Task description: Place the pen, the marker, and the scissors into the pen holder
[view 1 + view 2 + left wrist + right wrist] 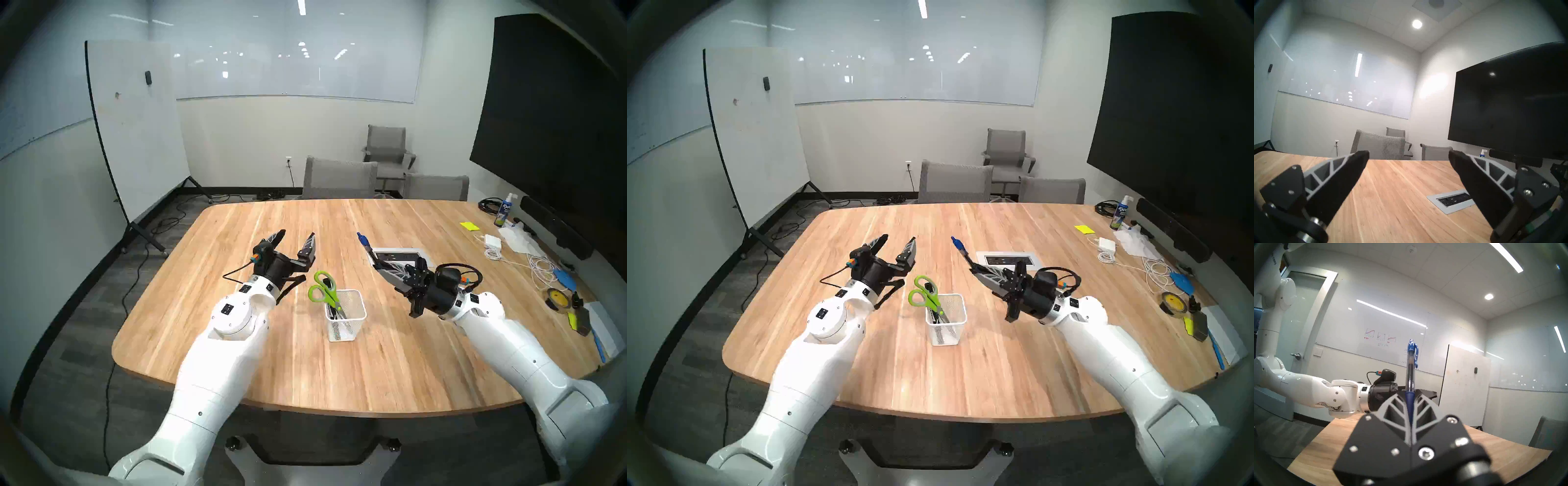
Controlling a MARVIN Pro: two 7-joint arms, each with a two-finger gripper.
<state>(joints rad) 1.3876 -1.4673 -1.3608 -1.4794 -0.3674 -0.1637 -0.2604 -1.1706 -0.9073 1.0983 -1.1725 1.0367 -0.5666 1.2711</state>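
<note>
**Right gripper holds the pen; two items already in the holder**

The right gripper (pixel 376 261) is clamped on the pen (pixel 363 241), which juts from between its closed fingers toward the far side of the table (pixel 390 366), raised clear of the wood. The left gripper (pixel 296 241) hovers with its jaws spread wide and nothing between them, beyond and to the left of the pen holder (pixel 349 322).

The scissors (pixel 324 288) already stand in the holder, blades down, handles leaning out over its left rim. A dark barrel beside the blades looks like the marker (pixel 331 314), though the mesh hides most of it. By that reading only the pen is left: it has to be carried over the holder, tipped downward and let go.

The holder is a square, slightly tapered cup of fine white wire mesh, see-through. The scissors have glossy lime-green plastic loops with grey lining and silver blades. The pen, seen from the right wrist, has a clear slim barrel, a blue clip cap and a blue grip. The table is smooth, pale streaked wood with rounded corners.
</note>
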